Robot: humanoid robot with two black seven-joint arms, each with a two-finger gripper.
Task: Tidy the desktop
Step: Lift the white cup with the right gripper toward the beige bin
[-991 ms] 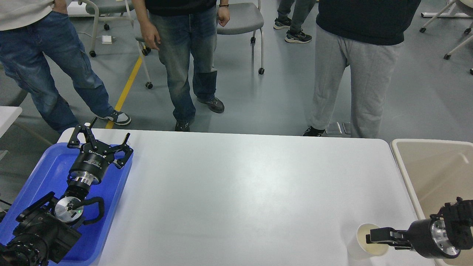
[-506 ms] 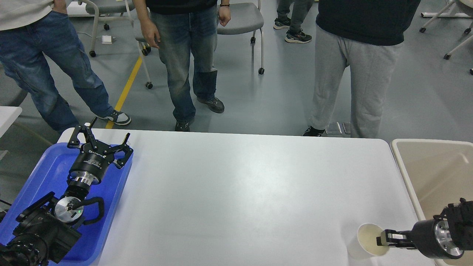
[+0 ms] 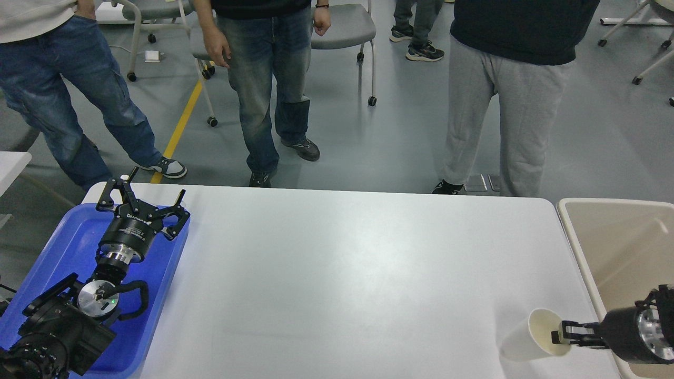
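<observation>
White desktop (image 3: 337, 273) filling the lower frame, blue tray (image 3: 63, 237) at lower left under the left gripper (image 3: 142, 202) with fingers spread, tilted paper cup (image 3: 532, 342) at lower right, right gripper (image 3: 566, 334) pinching its rim, beige bin (image 3: 621, 247) at right edge.

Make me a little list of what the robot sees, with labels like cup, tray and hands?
desktop: white, wide, mostly bare
cup: white paper, tilted, near the desktop's right front corner
right gripper: shut on the cup rim, one finger inside
left gripper: open, holding nothing, over the tray
tray: blue, at the left end of the desktop
bin: beige, at the right end of the desktop
people: three standing behind the desktop
</observation>
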